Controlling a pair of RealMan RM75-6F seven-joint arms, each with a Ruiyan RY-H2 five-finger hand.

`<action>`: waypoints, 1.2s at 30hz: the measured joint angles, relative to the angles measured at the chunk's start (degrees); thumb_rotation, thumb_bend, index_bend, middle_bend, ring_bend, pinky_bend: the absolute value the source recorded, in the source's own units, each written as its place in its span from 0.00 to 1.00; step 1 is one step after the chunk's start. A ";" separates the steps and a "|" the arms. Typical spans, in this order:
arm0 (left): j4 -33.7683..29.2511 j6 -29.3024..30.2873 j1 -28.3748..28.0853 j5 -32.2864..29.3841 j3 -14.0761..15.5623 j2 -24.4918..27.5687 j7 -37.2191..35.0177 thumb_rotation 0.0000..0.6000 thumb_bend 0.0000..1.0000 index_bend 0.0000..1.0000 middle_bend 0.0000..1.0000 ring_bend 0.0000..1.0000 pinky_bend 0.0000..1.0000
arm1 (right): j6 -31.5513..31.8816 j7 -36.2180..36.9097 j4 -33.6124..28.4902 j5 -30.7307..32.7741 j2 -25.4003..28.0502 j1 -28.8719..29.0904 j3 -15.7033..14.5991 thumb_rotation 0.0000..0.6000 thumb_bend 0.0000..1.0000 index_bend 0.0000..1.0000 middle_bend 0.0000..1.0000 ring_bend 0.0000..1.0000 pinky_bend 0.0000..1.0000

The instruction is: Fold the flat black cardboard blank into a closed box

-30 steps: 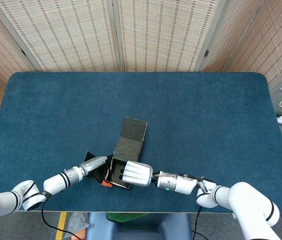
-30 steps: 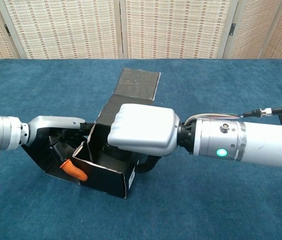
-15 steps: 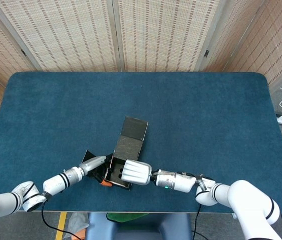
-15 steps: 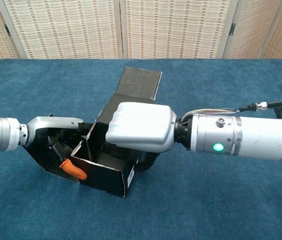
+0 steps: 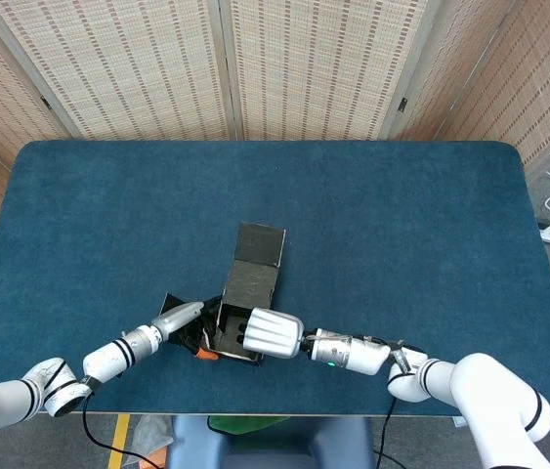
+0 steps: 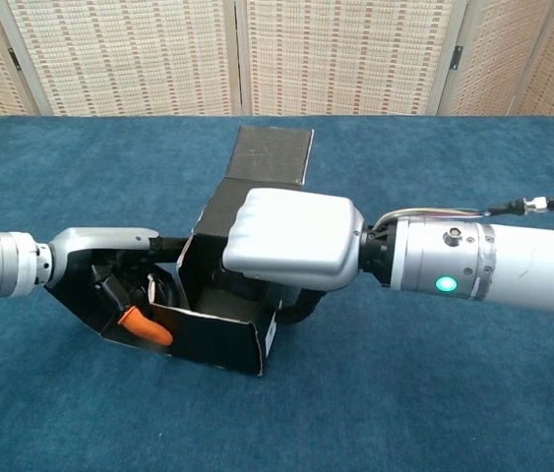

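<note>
Box (image 5: 240, 313) (image 6: 219, 315), black cardboard and half folded, sits near the near edge of the blue desk (image 5: 401, 234) (image 6: 454, 393), its top open and a long flap (image 5: 260, 245) (image 6: 274, 154) lying flat toward the far side. Left robot hand (image 5: 183, 320) (image 6: 109, 270) reaches in at the box's left wall, an orange fingertip (image 6: 145, 326) against the lower flap; its hold cannot be told. Right robot hand (image 5: 273, 333) (image 6: 291, 239) covers the open top from the right, fingers curled down inside, so its hold cannot be told either.
</note>
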 measured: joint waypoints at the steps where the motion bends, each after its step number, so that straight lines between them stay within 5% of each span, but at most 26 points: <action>1: -0.07 0.01 0.09 -0.12 -0.09 0.02 0.23 1.00 0.18 0.07 0.14 0.33 0.41 | -0.20 -0.25 -0.40 0.23 0.18 -0.15 0.04 1.00 0.01 0.22 0.25 0.75 1.00; 6: -0.60 -0.10 0.40 -0.59 -0.49 0.17 1.77 1.00 0.18 0.04 0.10 0.33 0.41 | -1.77 -1.72 -2.67 1.65 1.30 -1.05 0.19 1.00 0.00 0.01 0.09 0.73 1.00; 18: -3.54 0.57 1.76 -2.14 -1.70 2.26 5.69 1.00 0.18 0.00 0.00 0.30 0.38 | 1.04 -2.33 -10.68 5.62 5.96 -4.26 3.05 1.00 0.00 0.00 0.05 0.71 1.00; 25: -5.98 3.90 4.06 -2.97 -2.40 5.79 5.96 1.00 0.18 0.00 0.00 0.13 0.36 | 1.82 -0.36 -24.28 15.28 12.20 -11.15 3.95 1.00 0.00 0.00 0.12 0.70 1.00; 30: -7.98 7.01 6.37 -4.22 -3.53 7.87 6.64 1.00 0.18 0.00 0.00 0.05 0.35 | -0.21 6.30 -32.35 25.12 15.07 -16.99 3.17 1.00 0.00 0.00 0.12 0.70 1.00; 36: -10.38 9.62 8.77 -6.09 -5.43 8.79 7.57 1.00 0.18 0.00 0.00 0.03 0.35 | -5.35 17.34 -34.35 31.62 14.20 -21.02 2.90 1.00 0.00 0.00 0.08 0.69 1.00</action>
